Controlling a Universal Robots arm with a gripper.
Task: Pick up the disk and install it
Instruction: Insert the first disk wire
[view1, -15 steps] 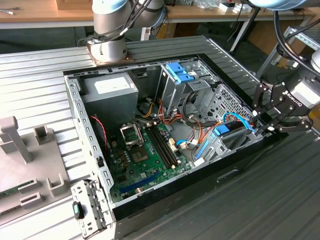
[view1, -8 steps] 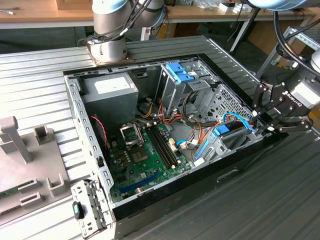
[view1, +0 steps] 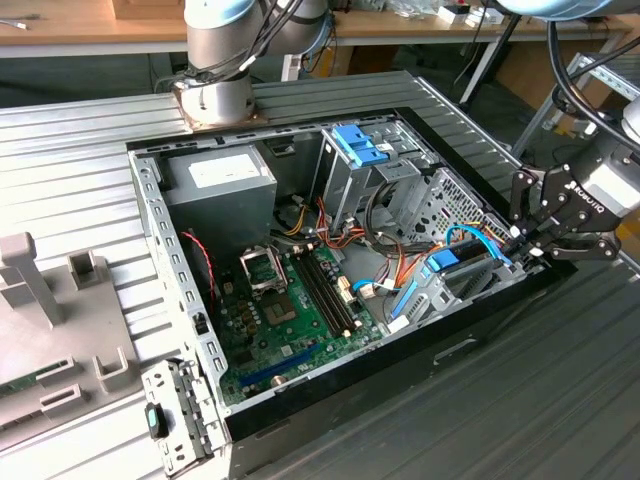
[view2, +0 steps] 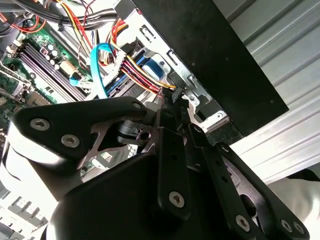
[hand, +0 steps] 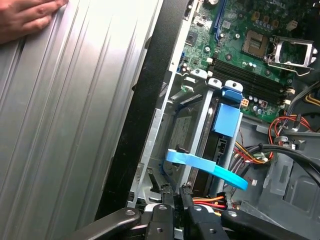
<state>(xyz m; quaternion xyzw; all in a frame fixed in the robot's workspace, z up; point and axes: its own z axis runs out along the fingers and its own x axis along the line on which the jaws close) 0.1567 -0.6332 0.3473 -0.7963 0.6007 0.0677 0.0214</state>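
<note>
The disk (hand: 183, 131) stands on edge inside the metal drive bay (view1: 468, 287) at the case's edge on the exterior view's right. A blue plastic frame (hand: 226, 119) lies along it, and a light-blue flat cable (hand: 205, 165) loops over it. My gripper (view1: 520, 240) hangs over that bay's end, with its fingers closed together. In both wrist views its tips (hand: 174, 194) (view2: 172, 104) sit at a black plug (view2: 174, 93) of red, yellow and orange wires. I cannot tell whether they pinch it.
The open computer case (view1: 175, 260) lies on a ribbed metal table (view1: 70, 150), showing a green motherboard (view1: 290, 300) and a grey power-supply box (view1: 222, 180). A light-blue bracket (view1: 358, 148) tops the drive cage. A hand (hand: 25, 17) rests on the table. Grey fixtures (view1: 40, 290) stand at the exterior view's left.
</note>
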